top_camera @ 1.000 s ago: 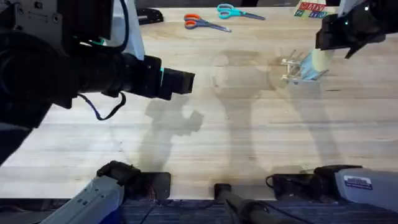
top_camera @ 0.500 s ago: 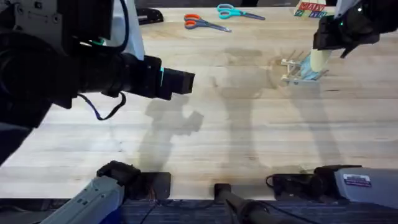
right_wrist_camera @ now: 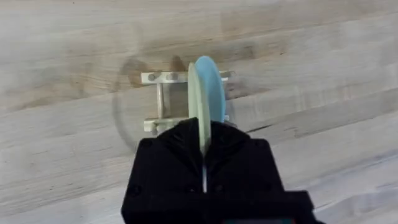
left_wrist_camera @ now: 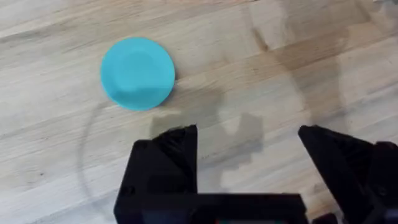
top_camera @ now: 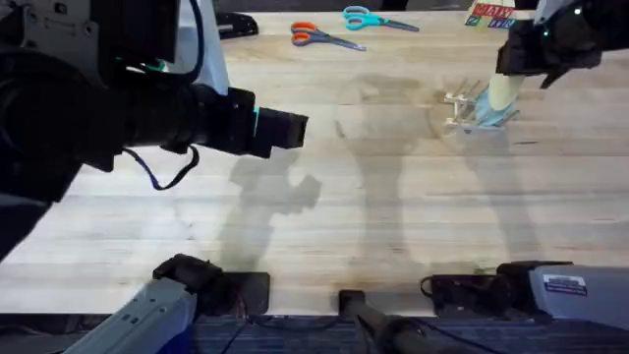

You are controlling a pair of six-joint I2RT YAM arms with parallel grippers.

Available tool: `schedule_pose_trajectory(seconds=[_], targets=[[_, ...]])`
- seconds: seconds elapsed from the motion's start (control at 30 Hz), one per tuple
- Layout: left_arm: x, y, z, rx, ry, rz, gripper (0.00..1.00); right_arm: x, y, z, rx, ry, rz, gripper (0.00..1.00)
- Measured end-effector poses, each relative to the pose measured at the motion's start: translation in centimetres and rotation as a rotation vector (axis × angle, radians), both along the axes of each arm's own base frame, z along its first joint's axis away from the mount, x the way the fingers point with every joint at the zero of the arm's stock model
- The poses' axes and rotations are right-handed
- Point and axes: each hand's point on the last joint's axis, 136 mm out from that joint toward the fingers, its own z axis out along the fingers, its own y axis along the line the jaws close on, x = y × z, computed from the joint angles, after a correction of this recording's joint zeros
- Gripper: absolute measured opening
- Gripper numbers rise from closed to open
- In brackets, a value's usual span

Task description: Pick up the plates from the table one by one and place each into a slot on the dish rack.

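Observation:
My right gripper is shut on a pale yellow plate, held on edge over the dish rack. A pale blue plate stands on edge in the rack, right beside the yellow one. From overhead, the right gripper hangs at the far right with the yellow plate just above the rack. A turquoise plate lies flat on the table. My left gripper hovers open above the table, near that plate; overhead it shows large and dark at the left.
Orange-handled scissors and blue-handled scissors lie at the table's far edge. A colourful box sits at the far right corner. A wide stretch of bare wood separates the two arms.
My right gripper has shifted slightly left with the pale yellow plate, which now tilts over the rack. The left arm has not moved.

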Motion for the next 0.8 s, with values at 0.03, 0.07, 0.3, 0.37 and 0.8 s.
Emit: schedule_pose_trajectory(seconds=[0.03,0.07,0.3,0.37,0.8], targets=[[0.0,0.0,0.0,0.000,0.001,0.000,0.994,0.0,-0.1,0.0,0.002,0.000,-0.003,0.030],[0.0,0.0,0.0,0.000,0.000,0.000,0.994,0.0,-0.2,0.0,0.004,-0.001,-0.006,0.030],[0.0,0.0,0.0,0.000,0.000,0.000,0.993,0.3,-0.2,0.2,0.011,-0.019,-0.009,0.030],[0.0,0.0,0.0,0.000,0.001,0.000,0.993,0.4,-0.2,0.1,0.012,-0.018,-0.009,0.030],[0.0,0.0,0.0,0.000,0.000,0.000,0.995,1.0,0.2,-3.4,0.033,0.078,0.002,0.030]])
